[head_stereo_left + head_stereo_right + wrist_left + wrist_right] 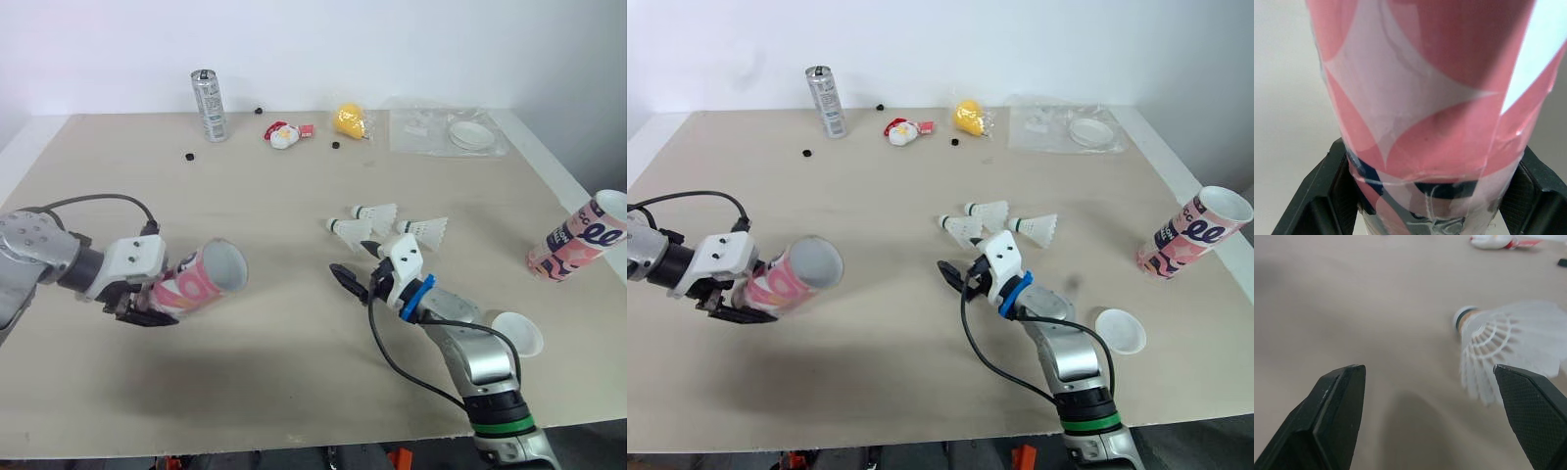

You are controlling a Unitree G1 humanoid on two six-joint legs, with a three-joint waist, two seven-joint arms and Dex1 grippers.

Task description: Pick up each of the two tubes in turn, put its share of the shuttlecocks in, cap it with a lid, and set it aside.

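My right pincer (355,264) sits low over the desk (294,372) with its two black fingers spread wide and nothing between them. From the right wrist view, the nearest shuttlecock (1508,350) lies just ahead of the open fingers. A white lid (517,333) rests on the desk just beside my right forearm. On the other side, my left pincer (149,302) is pinching a pink patterned tube (201,277) near its closed end; I hold it tilted above the desk, its open mouth turned toward my right side. Past the right pincer I count three shuttlecocks lying close together, the other two (377,211) (426,229) a little beyond the first. The second tube (578,235) stands upright at the desk's right edge, mouth open. Along the far side stand a metal can (209,105), a small red and white toy (283,134), a yellow object (349,120) and a clear plastic bag (446,132).
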